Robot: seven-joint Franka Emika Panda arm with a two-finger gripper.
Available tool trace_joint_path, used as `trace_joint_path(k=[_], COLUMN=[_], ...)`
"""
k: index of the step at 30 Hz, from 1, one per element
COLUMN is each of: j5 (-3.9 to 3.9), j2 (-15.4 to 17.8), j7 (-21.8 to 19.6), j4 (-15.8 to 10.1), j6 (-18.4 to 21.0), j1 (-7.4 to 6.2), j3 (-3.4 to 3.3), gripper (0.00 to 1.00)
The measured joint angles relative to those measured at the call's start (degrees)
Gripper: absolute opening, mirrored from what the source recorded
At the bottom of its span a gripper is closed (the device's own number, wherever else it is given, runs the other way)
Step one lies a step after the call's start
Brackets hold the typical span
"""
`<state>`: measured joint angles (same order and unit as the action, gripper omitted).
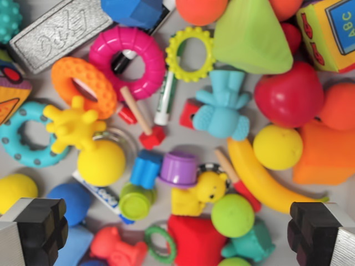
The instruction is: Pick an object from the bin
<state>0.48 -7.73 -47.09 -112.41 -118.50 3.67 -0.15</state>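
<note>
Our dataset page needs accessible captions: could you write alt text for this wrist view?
An open tool, its two black fingertips in the bottom corners, hangs over a grey bin crowded with colourful toys. Visible among them: a pink ring, a light blue teddy, a yellow banana, a red apple and a purple cup.

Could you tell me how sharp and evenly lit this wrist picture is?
In the wrist view the whole bin is slightly soft; light is even, shadows faint, with mild glare on the red ball; the claw fingers at the bottom corners are sharper.
</note>
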Motion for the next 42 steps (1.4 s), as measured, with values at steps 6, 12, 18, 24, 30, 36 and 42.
trace_joint_path(k=[6,12,18,24,30,36,42], j5=[0.00,0.00,0.00,0.00,0.00,0.00,0.00], j2=[0.00,0.00,0.00,0.00,0.00,-0.06,-0.19], j7=[0.00,0.00,-0.13,-0.96,-1.99,-3.63,-5.45], j4=[0.00,0.00,-0.14,-0.56,-1.27,-2.25,-3.33], j6=[0.00,0.00,0.00,-0.43,-1.15,-2.26,-3.50], j1=[0.00,0.00,-0.04,-0.34,-0.72,-1.23,-1.79], j3=[0.00,0.00,0.01,0.05,0.08,0.23,0.41], gripper=[1.00,1.00,1.00,1.00,1.00,1.00,1.00])
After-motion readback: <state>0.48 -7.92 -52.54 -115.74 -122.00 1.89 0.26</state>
